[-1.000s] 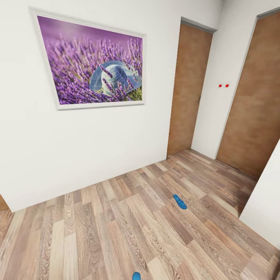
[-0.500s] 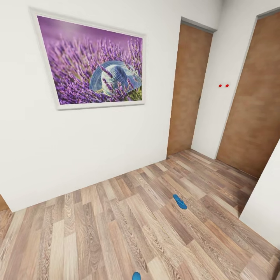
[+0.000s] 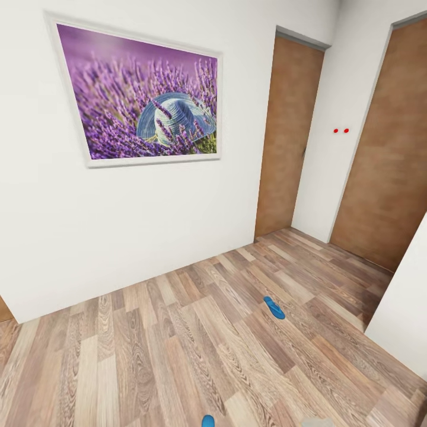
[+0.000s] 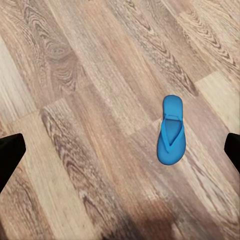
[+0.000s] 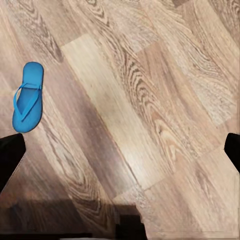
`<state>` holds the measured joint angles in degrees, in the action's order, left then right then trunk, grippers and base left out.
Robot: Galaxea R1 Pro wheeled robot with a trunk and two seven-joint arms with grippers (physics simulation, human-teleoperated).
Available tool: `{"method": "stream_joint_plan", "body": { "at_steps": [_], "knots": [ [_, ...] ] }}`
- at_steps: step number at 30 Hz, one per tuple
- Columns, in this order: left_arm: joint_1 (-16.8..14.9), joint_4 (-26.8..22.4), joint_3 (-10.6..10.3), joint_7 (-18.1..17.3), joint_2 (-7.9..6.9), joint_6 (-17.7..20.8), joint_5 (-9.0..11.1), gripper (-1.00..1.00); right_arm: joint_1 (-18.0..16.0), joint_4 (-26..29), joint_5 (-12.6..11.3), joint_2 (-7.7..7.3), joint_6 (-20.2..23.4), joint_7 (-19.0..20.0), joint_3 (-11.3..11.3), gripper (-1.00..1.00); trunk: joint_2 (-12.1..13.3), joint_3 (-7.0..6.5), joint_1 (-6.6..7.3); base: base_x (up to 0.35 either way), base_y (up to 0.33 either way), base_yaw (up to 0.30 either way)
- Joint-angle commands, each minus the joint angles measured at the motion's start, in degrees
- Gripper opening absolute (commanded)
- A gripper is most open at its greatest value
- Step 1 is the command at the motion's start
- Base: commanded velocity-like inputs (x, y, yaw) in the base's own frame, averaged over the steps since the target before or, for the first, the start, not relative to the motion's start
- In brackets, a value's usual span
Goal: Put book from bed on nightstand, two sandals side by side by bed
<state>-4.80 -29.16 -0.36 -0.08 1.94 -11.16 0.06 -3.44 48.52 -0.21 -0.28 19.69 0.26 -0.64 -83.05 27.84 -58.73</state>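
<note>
One bright blue sandal (image 3: 273, 308) lies on the wood-plank floor, right of the middle. The heel of a second sandal (image 3: 207, 421) pokes in at the head view's bottom edge. My left gripper (image 4: 120, 155) hangs open above the floor, with a sandal (image 4: 171, 129) lying below it, nearer one dark fingertip (image 4: 233, 150). My right gripper (image 5: 120, 152) is open too, and a sandal (image 5: 27, 97) lies beyond one of its fingertips (image 5: 10, 156). Neither gripper holds anything. The book, the bed and the nightstand are out of view.
A white wall (image 3: 148, 219) with a framed lavender picture (image 3: 142, 98) faces me. Two brown doors (image 3: 287, 136) (image 3: 388, 154) stand at the right, and a white surface (image 3: 406, 320) juts in at the lower right. A small grey shape (image 3: 314, 422) sits at the bottom edge.
A small grey shape has come into the head view's bottom edge, right of the near sandal. Nothing else has moved.
</note>
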Motion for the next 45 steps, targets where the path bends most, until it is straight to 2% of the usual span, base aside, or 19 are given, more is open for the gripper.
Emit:
{"method": "stream_joint_plan", "body": {
  "at_steps": [1,2,4,6,9,15,16,17,20,23,39,42,44,45],
  "knots": [
    [0.0,0.0,0.0,0.0,0.0,-0.2,0.1,1.0,-2.4,2.4,-0.1,0.1,5.8,0.0,0.0,1.0,0.0,0.07,0.0,0.0,0.0,0.0],
    [0.0,0.0,0.0,0.0,-0.01,-0.2,0.1,1.0,-3.7,3.2,-0.1,0.21,7.8,0.0,0.0,1.0,0.0,0.07,0.0,0.0,0.0,0.0],
    [0.0,0.0,0.1,0.0,-0.01,-0.2,0.2,1.0,-10.8,4.6,-0.2,1.28,12.7,-0.1,0.0,1.0,0.0,0.07,0.0,0.0,0.0,0.0],
    [0.0,0.0,0.1,0.0,-0.01,-0.2,0.2,1.0,-15.6,4.1,-0.2,2.34,14.5,-0.1,0.1,1.0,0.0,0.07,0.0,0.0,0.0,0.0],
    [0.0,0.0,0.1,0.0,-0.01,-0.2,0.2,1.0,-19.1,1.5,-0.2,3.41,15.7,-0.2,0.1,1.0,0.0,0.07,0.0,0.0,0.0,0.0],
    [0.0,-0.1,0.2,0.0,-0.01,-0.2,0.3,1.0,-27.8,-9.4,-0.2,4.92,16.4,-0.2,0.1,1.0,0.0,0.07,0.0,0.0,0.0,0.0],
    [0.0,-0.1,0.2,0.0,-0.01,-0.2,0.3,1.0,-30.5,-13.5,-0.2,5.15,16.4,-0.2,0.1,1.0,0.0,0.07,0.0,0.0,0.0,0.0],
    [0.0,-0.1,0.2,0.0,-0.01,-0.2,0.3,1.0,-31.8,-16.0,-0.3,5.23,16.4,-0.1,0.1,1.0,0.0,0.07,0.0,0.0,0.0,0.0],
    [0.0,-0.1,0.2,0.0,-0.01,-0.2,0.3,1.0,-33.5,-20.0,-1.1,5.33,16.3,-0.1,0.1,1.0,0.0,0.07,0.0,0.0,0.0,0.0],
    [0.0,-0.2,0.2,0.0,-0.01,-0.2,0.3,1.0,-34.1,-21.5,-2.4,5.36,16.1,-0.1,0.1,1.0,0.0,0.07,0.0,0.0,0.0,0.0],
    [0.0,-0.5,0.3,0.1,-0.03,-0.2,0.3,1.0,-34.3,-22.0,-3.3,5.38,15.8,0.0,0.1,1.0,0.0,0.07,0.0,0.0,0.0,0.0],
    [-0.2,-3.6,0.4,0.2,-0.2,0.0,0.4,1.0,-34.3,-22.0,-3.3,5.38,15.8,0.0,0.0,1.0,0.0,0.07,0.0,0.0,0.0,0.0],
    [-0.3,-10.6,0.4,0.3,-0.37,1.7,0.6,1.0,-34.3,-22.1,-3.3,5.38,15.8,0.0,0.0,1.0,0.0,0.07,0.0,0.0,0.0,0.0],
    [-0.4,-15.1,0.4,0.3,-0.43,4.4,0.7,1.0,-34.3,-22.1,-3.3,5.38,15.8,0.0,0.0,1.0,0.0,0.07,0.0,0.0,0.0,0.0]
  ]
}}
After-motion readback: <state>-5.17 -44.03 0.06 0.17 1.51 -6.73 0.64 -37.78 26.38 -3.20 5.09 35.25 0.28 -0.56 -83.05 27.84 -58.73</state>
